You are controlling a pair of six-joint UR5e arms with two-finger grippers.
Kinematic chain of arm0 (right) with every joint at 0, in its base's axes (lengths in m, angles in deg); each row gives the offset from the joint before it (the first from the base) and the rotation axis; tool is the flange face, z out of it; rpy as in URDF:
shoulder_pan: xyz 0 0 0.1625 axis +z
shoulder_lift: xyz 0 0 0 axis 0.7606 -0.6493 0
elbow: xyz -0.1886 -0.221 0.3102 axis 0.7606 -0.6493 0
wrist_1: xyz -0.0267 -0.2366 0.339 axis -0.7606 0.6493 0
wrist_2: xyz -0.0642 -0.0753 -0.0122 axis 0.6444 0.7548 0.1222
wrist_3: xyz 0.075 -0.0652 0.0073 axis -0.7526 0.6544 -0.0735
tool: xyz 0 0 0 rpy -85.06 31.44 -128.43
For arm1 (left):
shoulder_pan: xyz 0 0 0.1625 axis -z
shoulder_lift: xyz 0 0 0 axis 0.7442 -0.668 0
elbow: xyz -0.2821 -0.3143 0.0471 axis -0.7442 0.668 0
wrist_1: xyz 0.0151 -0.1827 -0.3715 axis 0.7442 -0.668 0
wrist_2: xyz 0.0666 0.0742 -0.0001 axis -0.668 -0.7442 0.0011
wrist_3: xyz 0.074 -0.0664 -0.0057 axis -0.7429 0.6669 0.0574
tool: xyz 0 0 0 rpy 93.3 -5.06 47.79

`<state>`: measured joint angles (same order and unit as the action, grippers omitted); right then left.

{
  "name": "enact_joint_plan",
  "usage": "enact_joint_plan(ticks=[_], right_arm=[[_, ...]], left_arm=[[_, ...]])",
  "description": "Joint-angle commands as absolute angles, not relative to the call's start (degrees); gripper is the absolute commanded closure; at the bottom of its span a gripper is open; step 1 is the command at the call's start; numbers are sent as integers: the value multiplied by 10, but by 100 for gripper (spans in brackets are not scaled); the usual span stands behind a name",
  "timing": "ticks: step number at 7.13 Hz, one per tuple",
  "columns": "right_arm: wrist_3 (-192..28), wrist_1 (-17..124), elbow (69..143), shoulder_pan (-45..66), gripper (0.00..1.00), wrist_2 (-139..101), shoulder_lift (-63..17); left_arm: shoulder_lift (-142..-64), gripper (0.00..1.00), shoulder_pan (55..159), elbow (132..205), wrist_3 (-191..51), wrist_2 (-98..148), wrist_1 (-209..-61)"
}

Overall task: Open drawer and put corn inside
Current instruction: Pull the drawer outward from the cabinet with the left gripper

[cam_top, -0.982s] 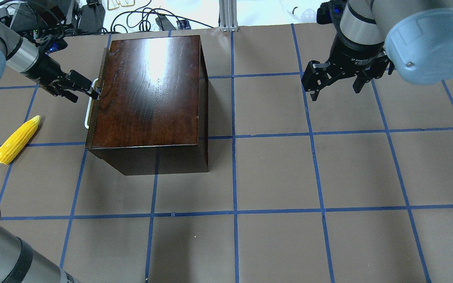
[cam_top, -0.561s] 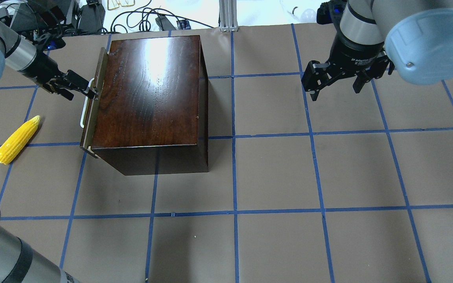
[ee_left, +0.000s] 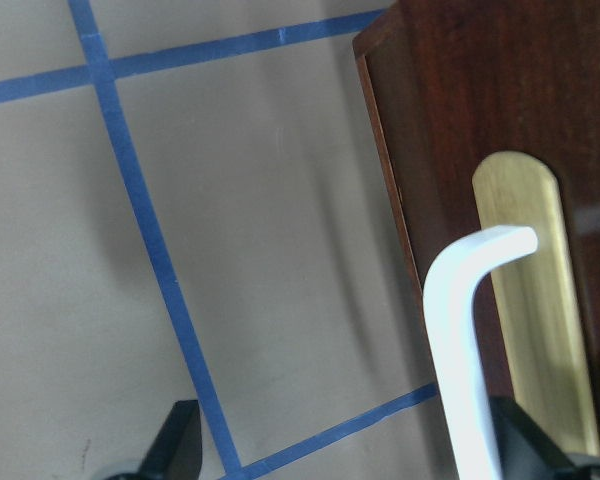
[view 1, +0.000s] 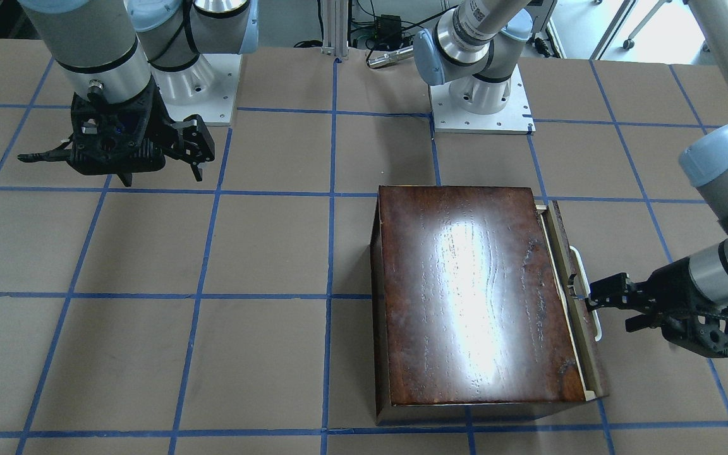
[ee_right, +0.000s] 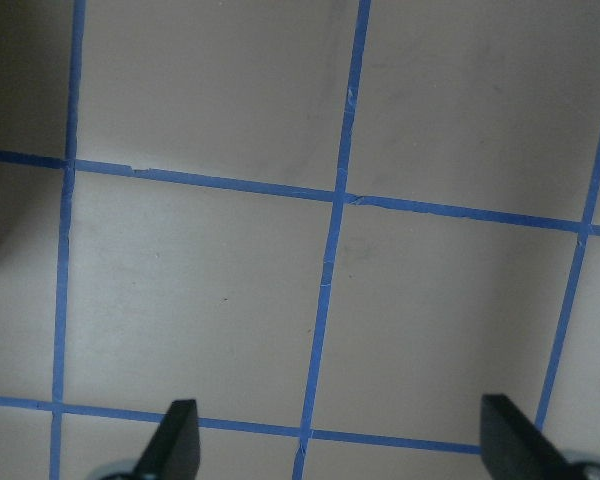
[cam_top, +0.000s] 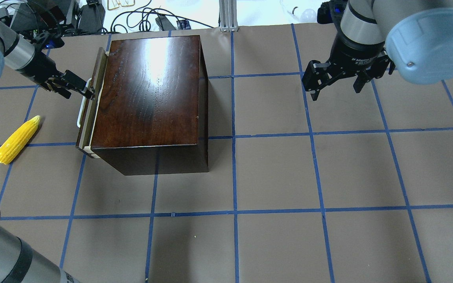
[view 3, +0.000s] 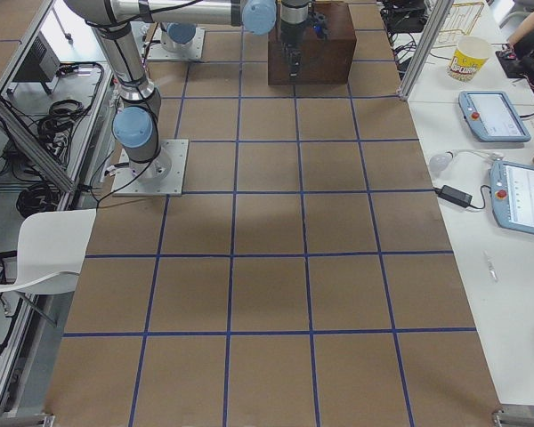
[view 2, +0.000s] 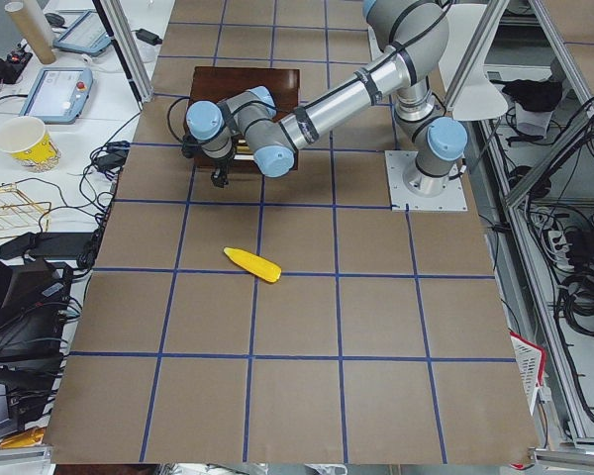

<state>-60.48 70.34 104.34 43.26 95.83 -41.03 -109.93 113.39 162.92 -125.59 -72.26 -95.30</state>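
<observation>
In the left wrist view our left fingers [ee_left: 525,445] stand wide apart. The white handle [ee_left: 460,340] runs down just beside the one at about five o'clock in that view, and that finger looks hooked behind the bar rather than pinching it. We cannot tell whether they actually touch. From overhead, the left gripper [cam_top: 87,92] meets the upper end of the handle [cam_top: 79,118] from about ten o'clock. The drawer [cam_top: 86,131] stands a little way out of the dark box [cam_top: 148,90], with only a thin pale strip showing between its front panel and the box. We judge the opening step to be in hand and barely begun. The next move calls for a straight draw toward nine o'clock overhead, far enough to bare the tray. After that we would unhook and go for the corn [cam_top: 17,140], which lies flat on the table [cam_top: 289,177] at about eight o'clock from the gripper, well apart from the drawer. Our right gripper [cam_top: 334,93] hangs spread and empty above the table at three o'clock from the box, with its fingers [ee_right: 175,440] over bare paper. The inside of the drawer is hidden. The corn is hidden behind our left arm in the front-facing view, and in the view from the right end the box is too small to read.
</observation>
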Motion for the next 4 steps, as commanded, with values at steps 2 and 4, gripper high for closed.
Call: enact_joint_plan(ticks=[2, 4], right_arm=[[-605, 703, 1043, 432, 0, 958, -410], [-605, 703, 1043, 434, 0, 958, -410]], left_arm=[[-1102, 0, 1130, 1628, -1264, -732, -942], [-1103, 0, 1109, 1628, -1277, -730, -943]])
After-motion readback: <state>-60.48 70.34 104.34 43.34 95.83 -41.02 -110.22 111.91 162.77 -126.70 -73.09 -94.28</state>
